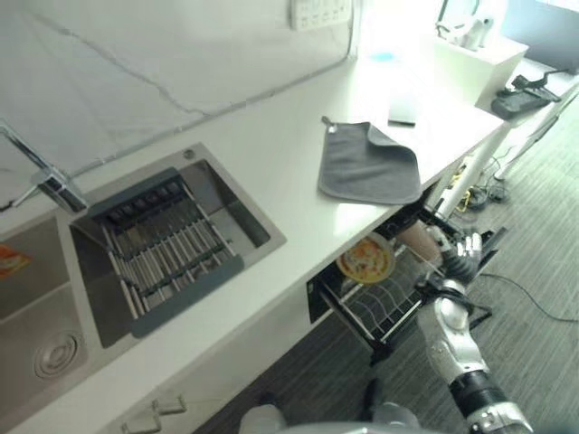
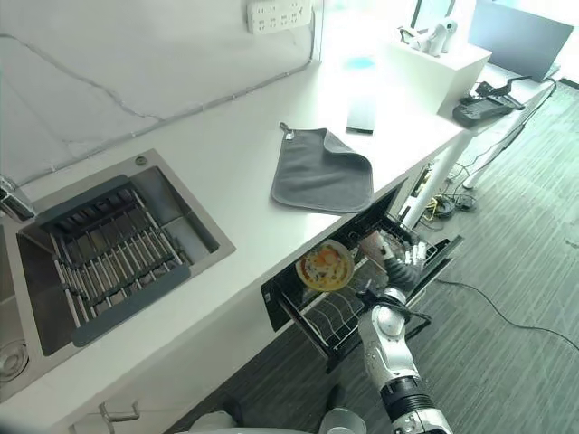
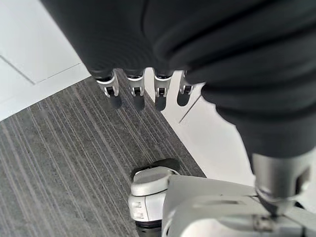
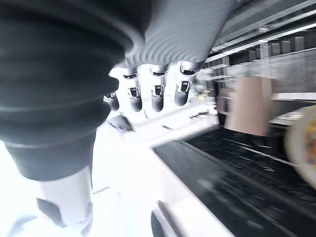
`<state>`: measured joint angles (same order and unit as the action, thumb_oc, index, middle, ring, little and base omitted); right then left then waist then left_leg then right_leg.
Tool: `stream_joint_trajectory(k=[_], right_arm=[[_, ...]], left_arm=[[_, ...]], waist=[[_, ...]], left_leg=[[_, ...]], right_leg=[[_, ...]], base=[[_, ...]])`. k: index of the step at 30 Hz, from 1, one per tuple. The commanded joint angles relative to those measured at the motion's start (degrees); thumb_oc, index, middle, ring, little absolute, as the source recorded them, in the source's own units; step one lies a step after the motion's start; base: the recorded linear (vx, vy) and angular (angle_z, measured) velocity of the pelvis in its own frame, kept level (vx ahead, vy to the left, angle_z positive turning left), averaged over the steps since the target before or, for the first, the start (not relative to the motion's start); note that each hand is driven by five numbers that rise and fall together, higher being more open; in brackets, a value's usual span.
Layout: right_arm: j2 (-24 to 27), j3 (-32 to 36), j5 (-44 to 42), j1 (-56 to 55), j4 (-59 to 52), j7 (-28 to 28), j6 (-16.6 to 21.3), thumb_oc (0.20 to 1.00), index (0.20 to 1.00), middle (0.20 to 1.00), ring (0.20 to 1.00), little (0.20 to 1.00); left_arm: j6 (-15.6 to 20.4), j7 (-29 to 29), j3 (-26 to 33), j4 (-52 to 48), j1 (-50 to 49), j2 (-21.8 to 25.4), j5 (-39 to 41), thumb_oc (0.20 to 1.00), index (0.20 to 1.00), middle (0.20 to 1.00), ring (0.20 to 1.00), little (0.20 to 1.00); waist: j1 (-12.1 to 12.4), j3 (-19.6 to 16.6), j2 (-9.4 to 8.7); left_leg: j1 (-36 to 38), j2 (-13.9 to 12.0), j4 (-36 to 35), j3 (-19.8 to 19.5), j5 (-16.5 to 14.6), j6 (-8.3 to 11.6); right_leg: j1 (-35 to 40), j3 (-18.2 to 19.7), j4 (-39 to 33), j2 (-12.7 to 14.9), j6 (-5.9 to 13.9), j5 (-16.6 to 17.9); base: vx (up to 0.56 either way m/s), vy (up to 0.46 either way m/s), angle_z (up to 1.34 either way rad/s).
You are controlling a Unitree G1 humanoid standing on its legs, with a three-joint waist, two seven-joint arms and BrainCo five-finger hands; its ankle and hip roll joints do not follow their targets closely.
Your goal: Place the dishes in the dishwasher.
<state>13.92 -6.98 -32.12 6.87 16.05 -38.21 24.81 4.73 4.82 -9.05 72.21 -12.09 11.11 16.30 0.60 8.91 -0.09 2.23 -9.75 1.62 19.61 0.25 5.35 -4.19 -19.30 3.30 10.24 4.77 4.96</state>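
The plate (image 2: 325, 265) is standing on edge in the pulled-out rack (image 2: 348, 312), just beside a cup (image 2: 371, 244), while the right hand (image 2: 401, 262) is hanging over the rack with fingers relaxed and empty, and the left hand (image 3: 143, 91) is dangling open over the floor; the plate is likely stiff, slick and breakable, so it is best gripped by its rim.

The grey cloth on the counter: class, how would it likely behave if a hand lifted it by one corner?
The grey cloth lies flat with one corner folded over, so it is probably floppy and would drape. It looks thin, likely light. Pushed, it might bunch rather than slide across the white counter.
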Motion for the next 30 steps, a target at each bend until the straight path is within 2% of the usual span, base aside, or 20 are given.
stream_joint_trajectory(k=[1,4,7,8,9,10,11,12,13,14,15,16,17,20,22,26,28,29,30], right_arm=[[2.4,4.3,7.4,4.1,-5.9,-8.8,3.5,1.000,1.000,1.000,1.000,1.000],[5.1,8.4,6.7,2.4,-7.3,-12.3,1.1,1.000,1.000,1.000,1.000,1.000],[5.8,11.7,4.5,0.1,-5.5,-14.8,2.1,1.000,1.000,1.000,1.000,1.000],[6.3,14.7,2.9,-1.3,-2.5,-16.7,5.2,1.000,1.000,1.000,1.000,1.000],[6.1,15.4,2.2,-1.6,-1.6,-16.5,6.4,1.000,1.000,1.000,1.000,1.000],[5.6,17.8,0.1,-2.5,1.2,-17.8,9.7,1.000,1.000,1.000,1.000,1.000],[5.1,19.0,-1.2,-2.8,3.8,-18.2,10.9,1.000,1.000,1.000,1.000,1.000],[4.4,20.5,-4.3,-3.0,7.8,-16.7,12.0,1.000,1.000,1.000,1.000,1.000],[3.7,21.9,-9.3,-2.9,12.4,-11.5,13.1,1.000,1.000,1.000,1.000,1.000],[3.5,21.6,-12.4,-3.0,15.0,-9.0,13.5,1.000,1.000,1.000,1.000,1.000],[2.9,21.5,-16.3,-2.9,17.9,-6.3,12.4,1.000,1.000,1.000,1.000,1.000],[1.7,21.0,-22.2,-2.8,22.9,-0.1,11.3,1.000,1.000,1.000,1.000,1.000],[1.3,20.6,-25.8,-2.8,25.0,3.4,10.6,1.000,1.000,1.000,1.000,1.000],[-0.9,19.3,-35.0,-2.5,33.3,13.3,6.6,1.000,1.000,1.000,1.000,1.000],[-1.4,18.7,-37.9,-2.1,36.2,18.9,5.4,1.000,1.000,1.000,1.000,1.000],[-1.5,16.5,-41.4,0.5,36.3,24.4,3.1,1.000,1.000,1.000,1.000,1.000],[-0.6,15.5,-42.7,3.1,35.5,27.3,0.9,1.000,1.000,1.000,1.000,1.000],[-0.6,15.5,-42.7,3.1,35.5,27.3,0.9,1.000,1.000,1.000,1.000,1.000],[0.2,14.7,-45.1,4.6,35.5,30.5,-2.7,1.000,1.000,1.000,1.000,1.000]], left_arm=[[-2.9,-0.6,-3.8,-3.2,1.1,-2.2,-2.6,1.000,1.000,1.000,1.000,1.000],[-7.6,-1.8,-5.1,-6.6,3.0,-1.3,-2.6,1.000,1.000,1.000,1.000,1.000],[-10.4,-2.6,-5.6,-8.1,5.2,-0.3,-1.9,1.000,1.000,1.000,1.000,1.000],[-12.2,-3.2,-6.1,-8.5,6.9,0.6,-0.2,1.000,1.000,1.000,1.000,1.000],[-12.6,-3.3,-6.1,-8.4,7.3,0.7,0.2,1.000,1.000,1.000,1.000,1.000],[-13.7,-3.7,-6.7,-7.9,8.7,1.3,1.8,1.000,1.000,1.000,1.000,1.000],[-14.4,-3.9,-6.9,-7.5,9.5,1.5,2.2,1.000,1.000,1.000,1.000,1.000],[-15.2,-4.3,-7.4,-6.8,10.4,1.9,2.7,1.000,1.000,1.000,1.000,1.000],[-15.8,-4.6,-7.7,-5.8,11.1,2.1,3.1,1.000,1.000,1.000,1.000,1.000],[-16.2,-4.9,-8.0,-5.3,11.5,2.4,3.6,1.000,1.000,1.000,1.000,1.000],[-16.1,-4.8,-8.3,-4.3,11.9,2.2,4.1,1.000,1.000,1.000,1.000,1.000],[-16.7,-4.8,-8.4,-3.4,12.5,2.2,4.6,1.000,1.000,1.000,1.000,1.000],[-17.1,-4.7,-8.5,-3.0,12.8,2.1,4.7,1.000,1.000,1.000,1.000,1.000],[-18.1,-4.3,-8.1,-1.2,13.9,1.9,4.9,1.000,1.000,1.000,1.000,1.000],[-19.0,-4.0,-7.9,-1.0,14.6,1.7,5.7,1.000,1.000,1.000,1.000,1.000],[-21.0,-3.0,-9.2,-1.2,16.9,0.8,6.6,1.000,1.000,1.000,1.000,1.000],[-21.0,-2.2,-9.5,-1.3,17.9,-0.1,8.8,1.000,1.000,1.000,1.000,1.000],[-21.0,-2.2,-9.5,-1.3,17.9,-0.1,8.8,1.000,1.000,1.000,1.000,1.000],[-21.4,-1.9,-8.8,-1.4,18.0,-0.3,10.1,1.000,1.000,1.000,1.000,1.000]], waist=[[-1.5,2.8,1.14],[-2.6,1.9,1.05],[-4.0,1.3,1.06],[-5.0,0.9,1.11],[-5.2,0.8,1.18],[-5.8,0.5,1.36],[-6.1,0.3,1.49],[-6.2,0.0,1.65],[-6.2,-0.2,1.77],[-6.2,-0.5,1.80],[-6.2,-0.6,1.80],[-6.1,-0.9,1.83],[-6.1,-1.0,1.85],[-5.7,-1.1,1.85],[-5.3,-0.9,1.88],[-4.6,1.2,2.58],[-4.1,3.0,3.66],[-4.1,3.0,3.66],[-3.9,4.1,4.35]], left_leg=[[-0.5,0.7,-1.2,0.2,-2.5,-1.94],[-0.1,1.2,-0.6,0.4,-3.4,-2.37],[0.5,1.3,-0.4,0.9,-3.9,-2.62],[1.2,1.3,-0.4,1.5,-4.2,-2.75],[1.3,1.3,-0.5,1.6,-4.2,-2.73],[1.5,1.3,-0.5,1.7,-4.4,-2.57],[1.7,1.3,-0.7,1.7,-4.5,-2.53],[2.0,1.3,-0.9,1.8,-4.4,-2.46],[2.4,1.4,-1.3,1.7,-4.4,-2.41],[2.5,1.4,-1.5,1.6,-4.3,-2.27],[2.7,1.4,-1.6,1.5,-4.3,-2.21],[2.9,1.3,-1.8,1.4,-4.2,-2.09],[2.9,1.2,-1.8,1.3,-4.1,-2.05],[2.7,1.3,0.1,1.1,-5.1,-2.44],[2.1,1.6,2.9,0.6,-6.4,-3.10],[-2.8,1.8,10.4,-0.8,-8.6,-3.79],[-6.4,1.8,13.4,-2.2,-8.6,-3.54],[-6.4,1.8,13.4,-2.2,-8.6,-3.54],[-7.8,2.1,14.9,-3.0,-8.7,-3.70]], right_leg=[[5.1,1.9,5.2,-0.2,0.22,-13.7],[5.3,2.5,4.9,-0.5,0.50,-13.5],[5.5,3.0,4.7,-0.8,0.59,-13.3],[5.8,3.3,4.2,-0.9,0.68,-13.2],[5.9,3.4,4.2,-1.0,0.73,-13.2],[6.0,3.7,4.1,-1.2,0.91,-13.1],[6.2,3.8,3.9,-1.2,0.95,-13.1],[6.5,3.7,3.6,-1.3,1.00,-13.1],[6.9,3.6,3.1,-1.3,1.02,-13.0],[7.0,3.7,3.0,-1.4,0.98,-12.9],[7.2,3.6,2.8,-1.4,0.99,-12.9],[7.4,3.5,2.7,-1.4,0.97,-12.9],[7.4,3.5,2.7,-1.4,0.92,-12.9],[7.4,3.1,4.4,-1.5,0.40,-13.9],[7.0,3.2,6.8,-1.9,-0.36,-15.2],[3.9,3.1,14.6,-2.2,-2.31,-18.8],[1.3,3.4,19.3,-1.8,-3.17,-20.7],[1.3,3.4,19.3,-1.8,-3.17,-20.7],[0.1,3.5,22.2,-1.7,-3.75,-22.0]], base=[[0.07,-0.007,-0.11],[0.02,-0.055,-0.18],[0.03,-0.059,-0.05],[0.04,-0.071,-0.04],[0.05,-0.075,-0.07],[0.04,-0.052,-0.12],[0.06,-0.070,-0.23],[0.08,-0.073,-0.17],[0.08,-0.074,-0.11],[0.07,-0.073,0.00],[0.08,-0.062,-0.03],[0.08,-0.058,-0.02],[0.10,-0.058,0.04],[0.11,-0.063,0.08],[0.12,-0.071,0.06],[0.05,-0.017,0.05],[0.01,0.070,0.20],[0.08,0.097,0.25],[0.11,0.101,0.28]])
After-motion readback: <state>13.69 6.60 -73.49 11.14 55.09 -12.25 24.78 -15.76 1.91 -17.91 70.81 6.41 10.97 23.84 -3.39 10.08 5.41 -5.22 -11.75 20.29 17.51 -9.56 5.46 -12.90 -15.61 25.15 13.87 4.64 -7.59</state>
